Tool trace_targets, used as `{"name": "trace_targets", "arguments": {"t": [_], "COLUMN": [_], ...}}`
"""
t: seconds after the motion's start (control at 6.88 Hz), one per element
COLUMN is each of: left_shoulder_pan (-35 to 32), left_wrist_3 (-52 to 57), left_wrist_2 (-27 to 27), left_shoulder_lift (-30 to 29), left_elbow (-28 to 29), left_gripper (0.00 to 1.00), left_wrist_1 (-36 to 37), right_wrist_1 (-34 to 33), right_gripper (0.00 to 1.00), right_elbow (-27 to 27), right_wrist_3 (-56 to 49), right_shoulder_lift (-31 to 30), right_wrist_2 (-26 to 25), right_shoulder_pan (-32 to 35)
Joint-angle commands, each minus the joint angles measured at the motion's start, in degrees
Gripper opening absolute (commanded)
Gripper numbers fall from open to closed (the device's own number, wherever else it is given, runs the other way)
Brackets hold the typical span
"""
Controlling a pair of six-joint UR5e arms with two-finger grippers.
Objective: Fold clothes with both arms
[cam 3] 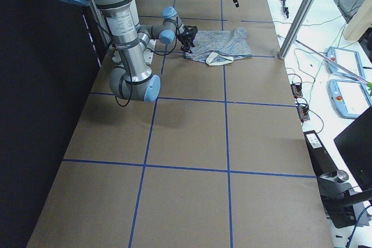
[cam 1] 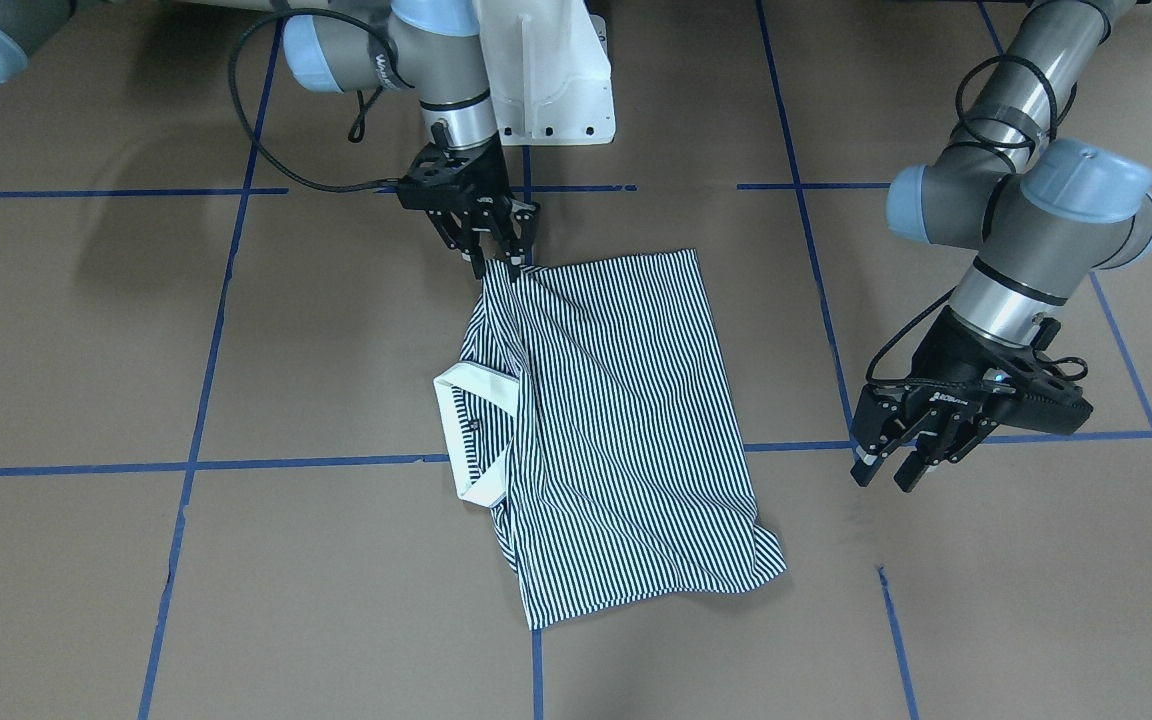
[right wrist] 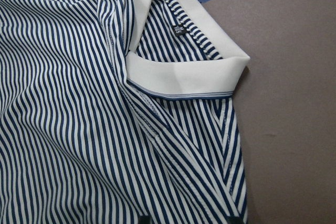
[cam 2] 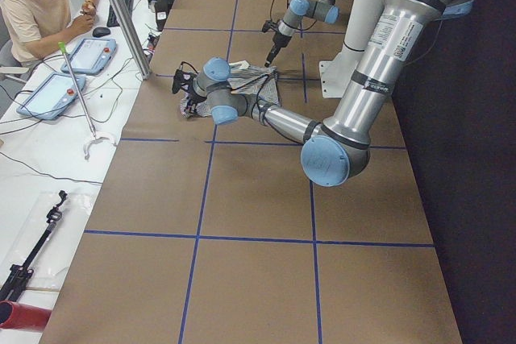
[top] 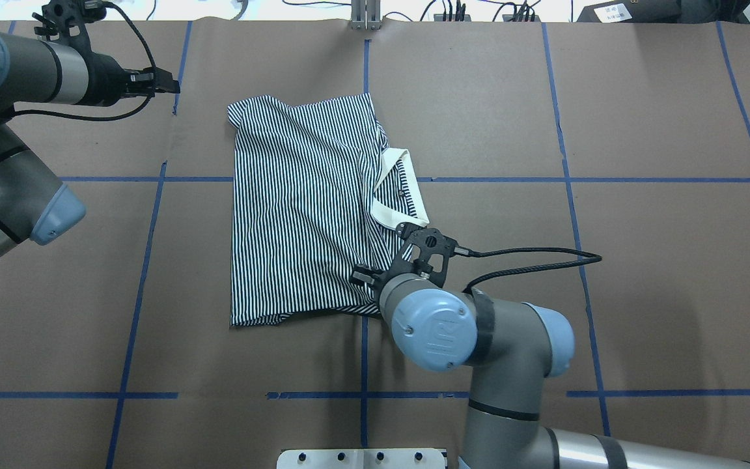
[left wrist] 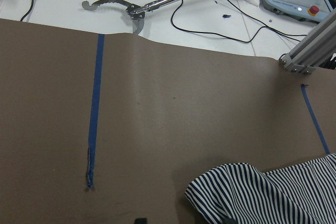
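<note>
On the brown-papered table [cam 1: 136, 350], the striped polo shirt [cam 1: 626, 420] lies half-folded at centre; the right gripper [cam 1: 499, 264], parted over its collar-side corner, should pinch all layers, the left gripper [cam 1: 891, 470] hanging spread, empty.

— Where does the shirt [cam 1: 626, 420] lie?
— In the middle of the frame, on the table [cam 1: 136, 350]. Its collar [cam 1: 448, 425] is at its left edge.
— And the grippers?
— The right gripper [cam 1: 498, 255] is at the shirt's upper left corner. The left gripper [cam 1: 891, 470] is right of the shirt, apart from it
</note>
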Motion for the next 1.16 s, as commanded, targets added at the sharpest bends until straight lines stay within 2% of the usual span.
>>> {"name": "trace_targets", "arguments": {"t": [0.0,0.15,0.58,1.02], "left_shoulder_pan": [0.0,0.0,0.0,0.52], "left_wrist_3": [-0.01,-0.01,0.08,-3.08], "left_wrist_2": [0.0,0.0,0.09,0.09], "left_shoulder_lift": [0.08,0.08,0.26,0.35], "left_elbow": [-0.1,-0.1,-0.01,-0.18], "left_gripper": [0.58,0.58,0.58,0.58], "left_wrist_1": [0.0,0.0,0.0,0.0], "right_wrist_1": [-0.38,-0.47,-3.81,-3.73], "right_gripper": [0.71,0.71,0.72,0.7], "right_elbow": [-1.11,0.56,0.32,-2.3], "right_wrist_3": [0.12,0.12,3.28,3.73], "right_shoulder_lift": [0.88,-0.87,-0.18,1.74], "right_wrist_2": [2.16,3.39,5.51,7.17], "right_shoulder_pan": [0.6,0.6,0.25,1.74]}}
